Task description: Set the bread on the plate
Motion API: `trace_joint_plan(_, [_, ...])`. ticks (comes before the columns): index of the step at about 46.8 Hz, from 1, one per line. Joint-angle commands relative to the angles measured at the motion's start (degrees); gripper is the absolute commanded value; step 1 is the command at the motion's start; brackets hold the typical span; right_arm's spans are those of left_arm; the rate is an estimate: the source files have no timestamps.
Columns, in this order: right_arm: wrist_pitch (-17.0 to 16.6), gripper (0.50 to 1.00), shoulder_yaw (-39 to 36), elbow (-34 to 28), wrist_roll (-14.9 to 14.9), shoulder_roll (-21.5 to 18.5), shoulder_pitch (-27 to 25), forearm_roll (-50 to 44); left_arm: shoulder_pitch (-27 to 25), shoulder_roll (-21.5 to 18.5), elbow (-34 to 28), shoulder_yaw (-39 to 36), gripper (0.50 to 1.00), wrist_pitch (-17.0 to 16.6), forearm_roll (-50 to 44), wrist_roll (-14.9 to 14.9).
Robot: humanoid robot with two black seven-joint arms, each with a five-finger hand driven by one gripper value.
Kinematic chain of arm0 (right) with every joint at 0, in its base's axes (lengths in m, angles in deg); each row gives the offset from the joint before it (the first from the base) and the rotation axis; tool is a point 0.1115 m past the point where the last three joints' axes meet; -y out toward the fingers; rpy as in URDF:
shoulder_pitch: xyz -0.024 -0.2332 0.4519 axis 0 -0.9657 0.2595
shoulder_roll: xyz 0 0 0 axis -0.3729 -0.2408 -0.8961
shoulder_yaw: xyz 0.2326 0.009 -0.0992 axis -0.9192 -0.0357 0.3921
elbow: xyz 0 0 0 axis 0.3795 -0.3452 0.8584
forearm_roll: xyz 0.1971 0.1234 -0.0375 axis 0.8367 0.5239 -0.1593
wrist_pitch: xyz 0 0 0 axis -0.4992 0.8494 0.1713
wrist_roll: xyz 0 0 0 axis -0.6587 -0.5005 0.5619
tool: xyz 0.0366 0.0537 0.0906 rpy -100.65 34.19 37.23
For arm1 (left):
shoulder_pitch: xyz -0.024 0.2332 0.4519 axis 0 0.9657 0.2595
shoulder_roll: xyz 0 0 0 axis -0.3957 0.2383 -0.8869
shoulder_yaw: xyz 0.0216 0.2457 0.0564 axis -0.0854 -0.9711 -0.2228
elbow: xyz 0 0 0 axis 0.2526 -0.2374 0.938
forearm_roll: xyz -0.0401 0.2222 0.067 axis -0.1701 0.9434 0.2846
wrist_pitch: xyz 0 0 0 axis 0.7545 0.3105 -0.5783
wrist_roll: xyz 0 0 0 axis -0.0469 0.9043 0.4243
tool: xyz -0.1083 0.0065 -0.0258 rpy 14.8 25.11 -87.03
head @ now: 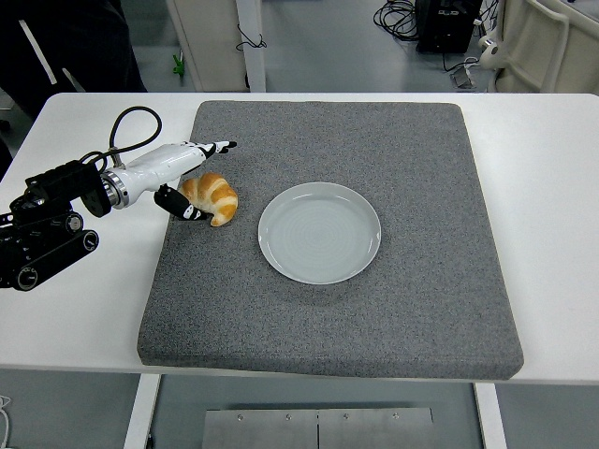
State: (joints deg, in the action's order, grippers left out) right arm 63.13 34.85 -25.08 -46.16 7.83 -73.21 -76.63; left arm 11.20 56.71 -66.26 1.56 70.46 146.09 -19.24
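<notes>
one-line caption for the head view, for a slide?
Left robot hand open around a croissant on a gray mat, empty plate beside it.

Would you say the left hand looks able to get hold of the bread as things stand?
Probably yes. The left hand is right at the croissant, thumb at its near left side and fingers reaching past its far side, open. Nothing lies between them, and the plate sits clear to the right.

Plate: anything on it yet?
Empty. The plate shows only bare surface; the croissant lies on the grey mat to its left.
</notes>
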Motion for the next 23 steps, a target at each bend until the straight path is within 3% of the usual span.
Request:
trace_joint_plan(1, [0.0,1.0,0.0,0.0,0.0,0.0,0.0,0.0,0.0,0.1,0.2,0.0,0.955,0.1,-0.4,0.1])
trace_joint_plan(13, [0.0,1.0,0.0,0.0,0.0,0.0,0.0,0.0,-0.6,0.4,0.1,0.0,0.93,2.2,-0.9,0.7])
trace_joint_plan(20, [0.0,1.0,0.0,0.0,0.0,0.0,0.0,0.0,-0.7,0.9,0.1,0.0,0.809,3.9,-1.0,0.7])
trace_joint_plan(23, [0.0,1.0,0.1,0.0,0.0,0.0,0.0,0.0,-0.7,1.0,0.1,-0.1,0.73,3.9,-0.9,0.7])
